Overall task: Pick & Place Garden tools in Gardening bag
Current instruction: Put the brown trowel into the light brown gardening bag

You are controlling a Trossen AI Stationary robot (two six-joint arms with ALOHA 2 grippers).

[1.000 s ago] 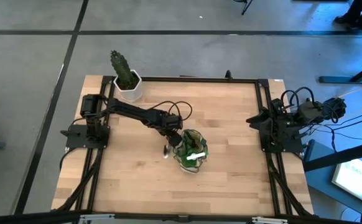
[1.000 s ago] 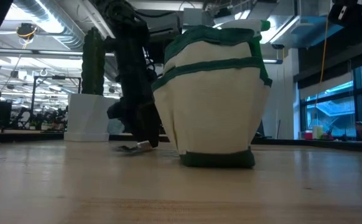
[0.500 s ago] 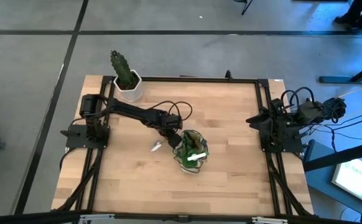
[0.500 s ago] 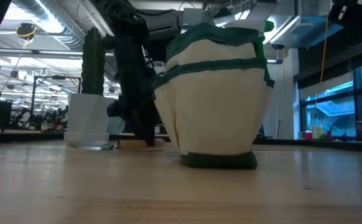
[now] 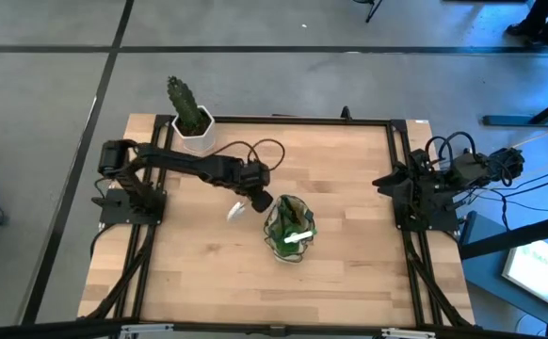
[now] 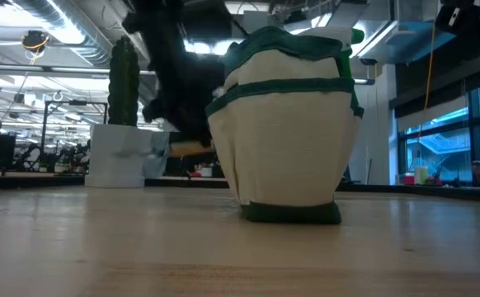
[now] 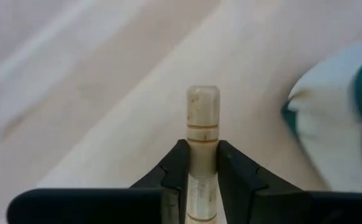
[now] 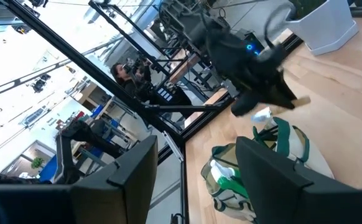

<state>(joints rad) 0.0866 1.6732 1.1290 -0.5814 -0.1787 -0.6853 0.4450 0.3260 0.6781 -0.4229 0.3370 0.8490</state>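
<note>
The gardening bag (image 6: pixel 287 124) stands upright near the middle of the worktop (image 6: pixel 240 247), its pale sides banded with green trim, and it is the thing closest to the low camera. From above, the bag (image 5: pixel 289 229) shows its open mouth, with the spray bottle (image 5: pixel 296 235) already lying inside it, white nozzle uppermost.

Just beside the bag, on its cactus side, hangs the left end effector (image 5: pixel 255 200). Its two dark fingers (image 7: pixel 176 174) are clamped on the pale wooden handle (image 7: pixel 203 143) of a hand tool, whose rounded end pokes out past the fingertips. The tool's light metal head (image 5: pixel 235 210) shows beyond the end effector on the side away from the bag. In the low view the end effector (image 6: pixel 182 124) and the tool are raised clear of the worktop, level with the bag's middle. Which of the wooden-handled tools it is cannot be told.

Farther back than the bag, at the worktop's far corner, stands the cactus (image 5: pixel 186 104) in its white pot (image 5: pixel 196 139).

The right end effector (image 5: pixel 396 181) waits well apart from the bag at the worktop's right edge, its fingers (image 8: pixel 131 180) spread apart with nothing between them.
</note>
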